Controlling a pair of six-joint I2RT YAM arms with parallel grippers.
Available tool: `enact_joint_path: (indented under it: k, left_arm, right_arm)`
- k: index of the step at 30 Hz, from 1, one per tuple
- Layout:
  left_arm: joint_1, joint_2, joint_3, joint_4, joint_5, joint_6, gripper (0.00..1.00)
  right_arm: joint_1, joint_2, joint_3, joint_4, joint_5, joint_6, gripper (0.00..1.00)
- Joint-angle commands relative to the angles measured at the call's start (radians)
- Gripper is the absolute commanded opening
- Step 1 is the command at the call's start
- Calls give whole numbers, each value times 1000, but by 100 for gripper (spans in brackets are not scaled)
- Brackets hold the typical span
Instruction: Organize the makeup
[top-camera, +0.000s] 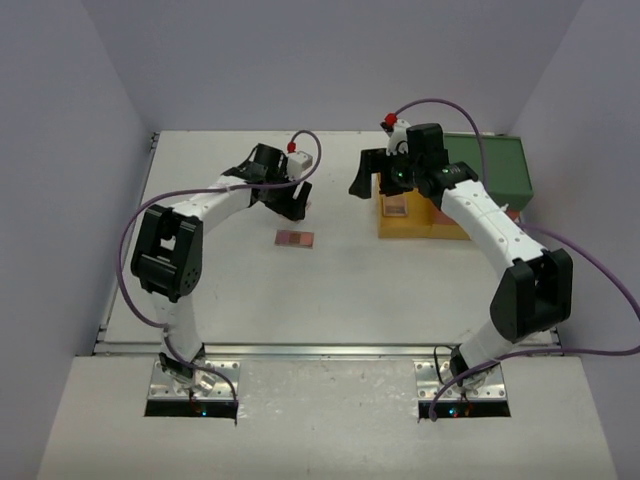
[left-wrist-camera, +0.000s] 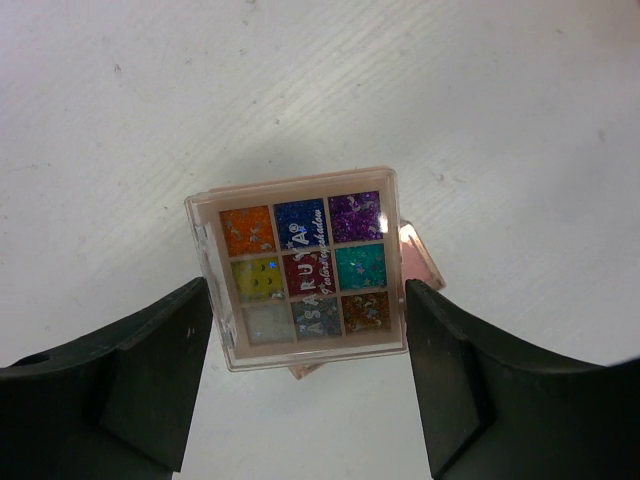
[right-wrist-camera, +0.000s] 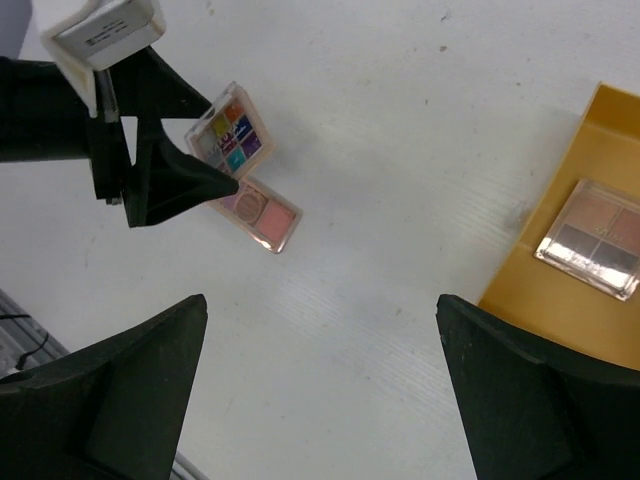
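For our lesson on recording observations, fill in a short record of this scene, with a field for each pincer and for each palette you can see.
left pincer: shut on the multicoloured palette, which looks lifted off the table
right pincer: open, empty, above the table
pink palette: flat on the table, partly hidden beneath the held one in the left wrist view
neutral palette: lying in the open yellow drawer

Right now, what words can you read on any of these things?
"ASARUYA": white letters across the colourful palette.
Smaller script under it: too blurred to read.
White label at the top left of the right wrist view: print too small to read.
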Motion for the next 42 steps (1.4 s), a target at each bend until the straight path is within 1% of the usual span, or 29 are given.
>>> enact_joint_path:
  k: [1,3,5,6,7,10,16,19,23,31,36,37,39,42]
  left_arm:
    - [-3,-148,-12,-43,129,112,0]
    - [-3,-192,-19,-90,180,148,0]
    - [-4,-256,-56,-110,228,179,0]
    - [-4,-280,-72,-112,239,189,0]
    - [-7,-300,-85,-113,246,197,0]
    - [-25,-370,-110,-119,243,197,0]
    - [-42,-399,-99,-137,248,180,0]
    - [-43,-394,-94,-137,240,175,0]
    - [-43,-386,-84,-135,246,166,0]
    - [-43,-396,-79,-131,276,144,0]
    - [-43,-394,-74,-120,265,143,0]
    - [-43,-392,-72,-118,264,142,0]
    - [-43,-388,-69,-117,253,140,0]
    - [-43,-381,-67,-114,236,141,0]
  right_arm:
    - [1,31,92,24,-65,88,95]
    - [0,50,115,32,-101,144,93]
    - [1,80,121,75,-176,211,89]
    - [0,81,121,93,-179,216,88]
    - [1,108,125,107,-208,239,84]
    - [9,192,167,137,-304,338,77]
    - [54,253,164,243,-442,427,74]
    - [83,269,156,262,-466,438,74]
    - [108,276,109,338,-496,493,72]
    - [130,317,101,331,-489,498,72]
    - [146,335,106,333,-522,501,66]
    - [147,335,103,331,-521,499,63]
    - [150,334,85,349,-520,503,49]
    - [150,329,61,379,-529,520,19]
